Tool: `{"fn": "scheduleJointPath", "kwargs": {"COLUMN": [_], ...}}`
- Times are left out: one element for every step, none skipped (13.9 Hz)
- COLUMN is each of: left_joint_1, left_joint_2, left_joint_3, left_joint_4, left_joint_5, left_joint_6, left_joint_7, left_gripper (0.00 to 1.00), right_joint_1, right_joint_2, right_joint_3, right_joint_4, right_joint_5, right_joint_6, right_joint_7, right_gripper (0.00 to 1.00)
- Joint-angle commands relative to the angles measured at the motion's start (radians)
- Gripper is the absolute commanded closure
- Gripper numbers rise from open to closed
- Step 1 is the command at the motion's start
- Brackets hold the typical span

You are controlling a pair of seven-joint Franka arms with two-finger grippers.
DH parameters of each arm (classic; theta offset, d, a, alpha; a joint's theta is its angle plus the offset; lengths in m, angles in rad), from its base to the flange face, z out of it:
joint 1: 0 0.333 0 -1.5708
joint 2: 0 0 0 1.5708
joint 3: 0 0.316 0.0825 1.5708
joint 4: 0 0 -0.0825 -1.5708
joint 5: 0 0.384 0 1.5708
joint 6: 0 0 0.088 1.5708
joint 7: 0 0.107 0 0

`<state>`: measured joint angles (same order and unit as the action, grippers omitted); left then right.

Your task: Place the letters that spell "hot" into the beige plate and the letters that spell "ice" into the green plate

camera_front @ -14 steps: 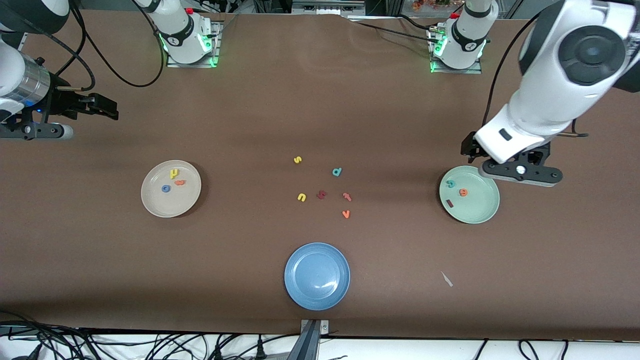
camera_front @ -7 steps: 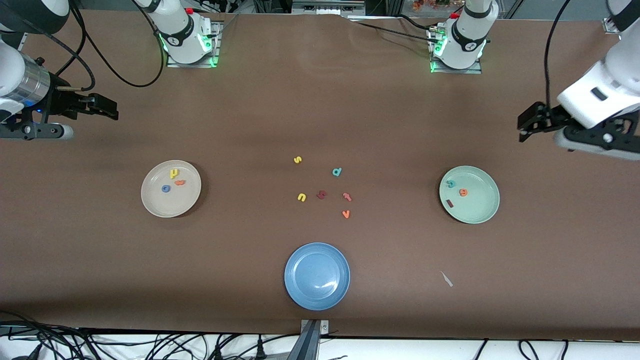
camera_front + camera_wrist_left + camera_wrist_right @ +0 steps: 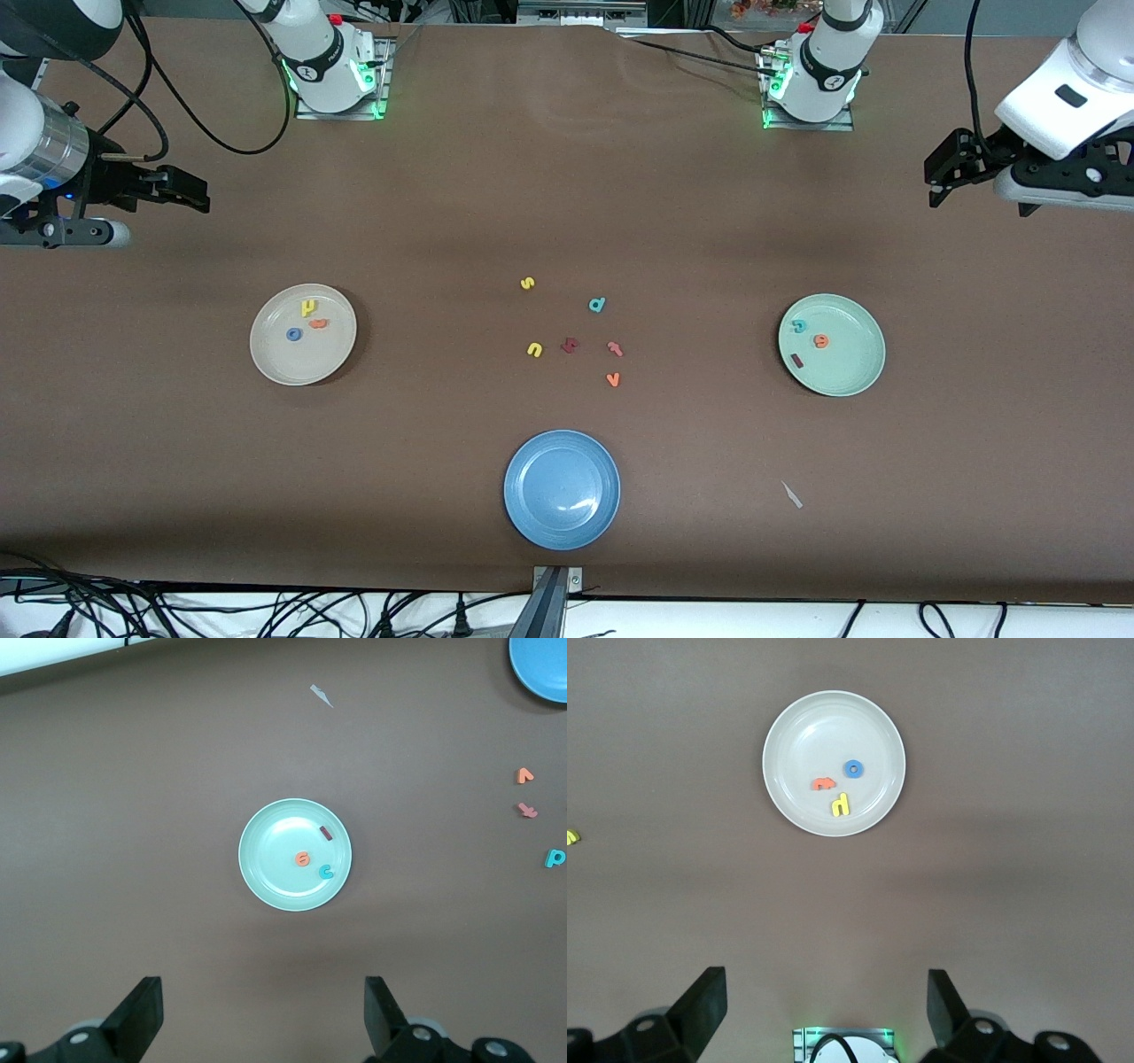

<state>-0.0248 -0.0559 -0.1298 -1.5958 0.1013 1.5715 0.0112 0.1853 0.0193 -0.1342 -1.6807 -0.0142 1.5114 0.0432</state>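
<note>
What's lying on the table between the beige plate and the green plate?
Front view: between the round cream-beige plate and the round mint-green plate lie six loose foam letters, yellow, teal, dark red and orange; otherwise bare brown tabletop.

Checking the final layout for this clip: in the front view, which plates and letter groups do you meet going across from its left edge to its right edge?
beige plate with the letters that spell "hot" → loose letters mid-table → green plate with the letters that spell "ice". The blue plate overlaps the loose letters' span, so it is left out.

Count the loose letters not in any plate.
6, clustered mid-table between the plates: yellow s, teal d, yellow arch, dark red letter, reddish-orange t, orange v.
</note>
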Motion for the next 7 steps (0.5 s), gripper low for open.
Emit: {"fn": "scheduleJointPath", "kwargs": {"left_joint_1": [-0.035, -0.035, -0.035, -0.032, -0.023, -0.012, 0.017], "left_joint_2": [0.002, 0.005, 0.007, 0.008, 0.008, 0.010, 0.013], "left_joint_3": [0.013, 0.012, 0.012, 0.013, 0.015, 0.019, 0.024], "left_joint_4": [0.008, 0.013, 0.013, 0.013, 0.013, 0.013, 0.013], "left_joint_5": [-0.028, -0.028, -0.028, -0.028, -0.029, -0.047, -0.102], "left_joint_6": [-0.002, -0.007, -0.007, -0.013, -0.036, -0.056, -0.060], "left_joint_7": [-0.014, -0.017, -0.019, -0.019, -0.020, -0.020, -0.031], "left_gripper": [0.00, 0.00, 0.00, 0.00, 0.00, 0.00, 0.00], "right_joint_1": [0.003, 0.003, 0.003, 0.003, 0.003, 0.003, 0.003], "right_joint_2": [0.010, 0.010, 0.010, 0.011, 0.010, 0.010, 0.011], "right_joint_3": [-0.005, -0.005, -0.005, -0.005, -0.005, -0.005, -0.005], "right_joint_4": [0.027, 0.027, 0.027, 0.027, 0.027, 0.027, 0.027], "right_joint_5": [0.013, 0.013, 0.013, 0.013, 0.013, 0.013, 0.013], "right_joint_6": [-0.023, -0.023, -0.023, -0.023, -0.023, -0.023, -0.023], "right_joint_7": [0.012, 0.010, 0.012, 0.010, 0.010, 0.010, 0.010], "right_gripper": [0.00, 0.00, 0.00, 0.00, 0.00, 0.00, 0.00]}}
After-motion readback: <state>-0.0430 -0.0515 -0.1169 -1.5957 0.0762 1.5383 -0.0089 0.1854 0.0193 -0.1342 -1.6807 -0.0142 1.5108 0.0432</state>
